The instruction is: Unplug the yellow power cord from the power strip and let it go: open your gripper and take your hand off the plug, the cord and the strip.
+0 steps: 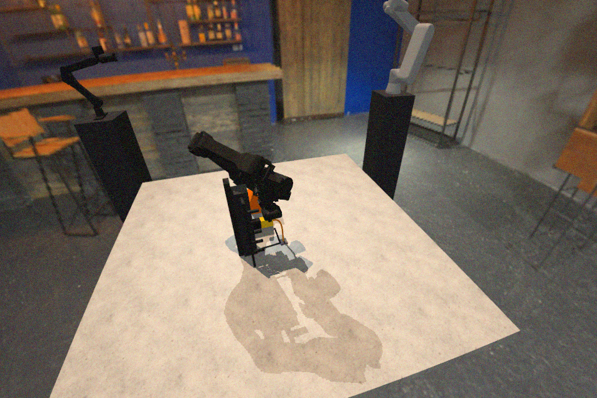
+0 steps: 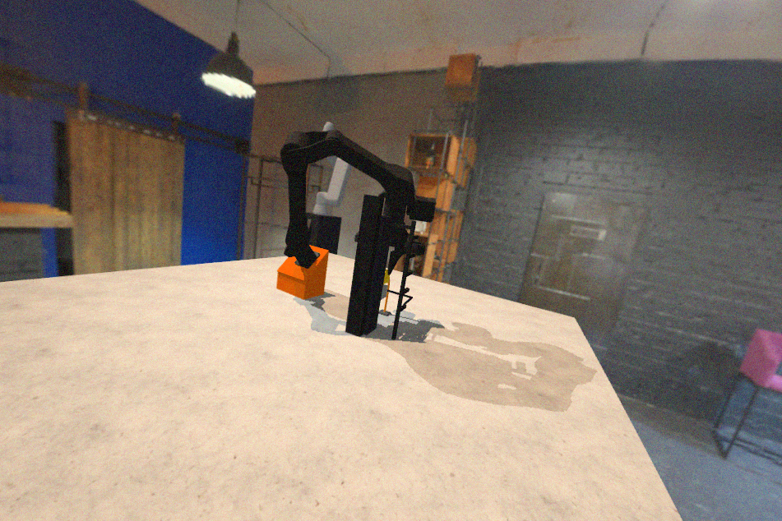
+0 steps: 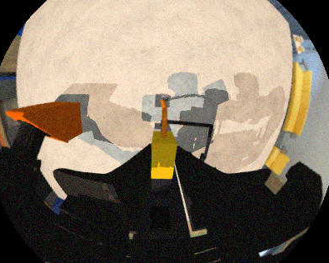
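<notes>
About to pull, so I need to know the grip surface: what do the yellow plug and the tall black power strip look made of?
Small yellow block-shaped plug: looks like matte moulded plastic, flat colour, no glint; the pincer is shut on it. Tall black upright power strip: looks like rigid matte plastic, hard edges, no shine. Both are guesses from the look alone.

Yellow plug (image 1: 265, 222) — in upright strip (image 1: 239, 220).

Orange box (image 2: 303, 277) on table (image 2: 158, 398); pink chair (image 2: 773, 362)

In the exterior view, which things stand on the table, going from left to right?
Orange box → black power strip standing upright → yellow plug → thin black stand.
</notes>
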`<control>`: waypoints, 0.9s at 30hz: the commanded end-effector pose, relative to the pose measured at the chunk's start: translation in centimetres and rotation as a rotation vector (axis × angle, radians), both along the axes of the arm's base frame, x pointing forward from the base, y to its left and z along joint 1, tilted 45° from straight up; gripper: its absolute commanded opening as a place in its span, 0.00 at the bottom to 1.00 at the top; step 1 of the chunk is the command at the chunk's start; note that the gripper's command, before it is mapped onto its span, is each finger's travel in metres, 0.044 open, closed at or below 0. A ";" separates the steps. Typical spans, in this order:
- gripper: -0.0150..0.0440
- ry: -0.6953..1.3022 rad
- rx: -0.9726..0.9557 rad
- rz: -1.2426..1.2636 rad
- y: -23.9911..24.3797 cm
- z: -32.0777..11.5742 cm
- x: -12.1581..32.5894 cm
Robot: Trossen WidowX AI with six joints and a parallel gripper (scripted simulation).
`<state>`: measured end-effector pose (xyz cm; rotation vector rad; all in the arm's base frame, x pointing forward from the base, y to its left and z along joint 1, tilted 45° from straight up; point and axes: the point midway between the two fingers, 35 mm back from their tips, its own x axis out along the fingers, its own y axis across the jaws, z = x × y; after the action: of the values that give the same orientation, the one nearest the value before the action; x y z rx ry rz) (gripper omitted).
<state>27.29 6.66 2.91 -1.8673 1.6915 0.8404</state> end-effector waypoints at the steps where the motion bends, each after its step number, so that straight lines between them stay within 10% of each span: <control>1: 0.25 0.000 0.001 0.001 0.3 -0.2 0.0; 27: 0.25 0.000 0.004 0.004 3.6 -2.9 -0.5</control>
<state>26.96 8.69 0.86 -1.8856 1.7120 0.8175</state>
